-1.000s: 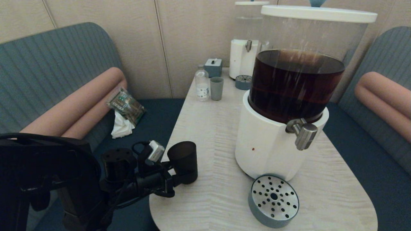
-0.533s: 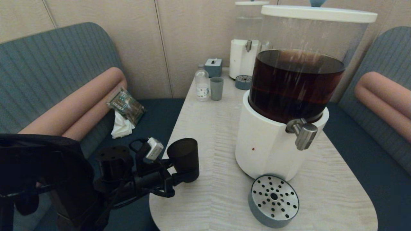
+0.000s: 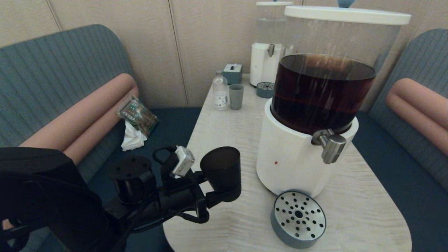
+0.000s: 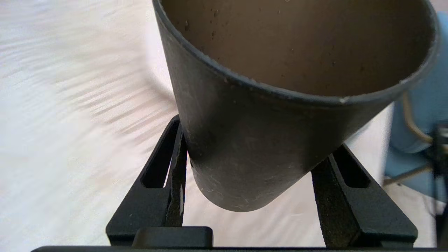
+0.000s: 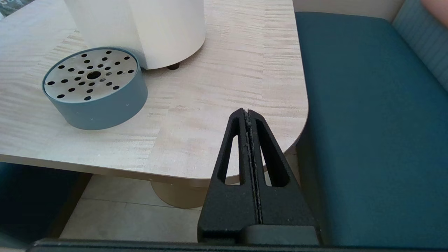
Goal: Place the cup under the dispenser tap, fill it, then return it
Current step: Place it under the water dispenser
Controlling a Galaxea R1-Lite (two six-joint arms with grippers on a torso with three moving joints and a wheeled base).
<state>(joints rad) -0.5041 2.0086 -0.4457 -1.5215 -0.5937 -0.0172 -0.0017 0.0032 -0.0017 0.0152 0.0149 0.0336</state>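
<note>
The dark tumbler cup [image 3: 221, 171] hangs upright above the near left part of the table, held near its base by my left gripper [image 3: 218, 197]. In the left wrist view the cup [image 4: 280, 115] fills the frame, empty inside, with a black finger [image 4: 176, 164] pressed on each side. The brushed-steel dispenser tap [image 3: 330, 145] juts from the large white-based dispenser [image 3: 294, 157] of dark brown liquid, to the right of the cup and apart from it. My right gripper [image 5: 247, 113] is shut and empty, parked off the table's near right corner.
A round grey-blue drip tray [image 3: 298, 218] with a perforated metal top lies under the tap. At the far end stand a pale grey-green cup [image 3: 236, 96], a small bottle [image 3: 220, 91], a small box [image 3: 232, 72] and a smaller clear-liquid dispenser [image 3: 267, 52]. Blue benches flank the table [image 3: 238, 140].
My left gripper has carried the cup to the right and a little higher, closer to the large dispenser. The right arm has not moved.
</note>
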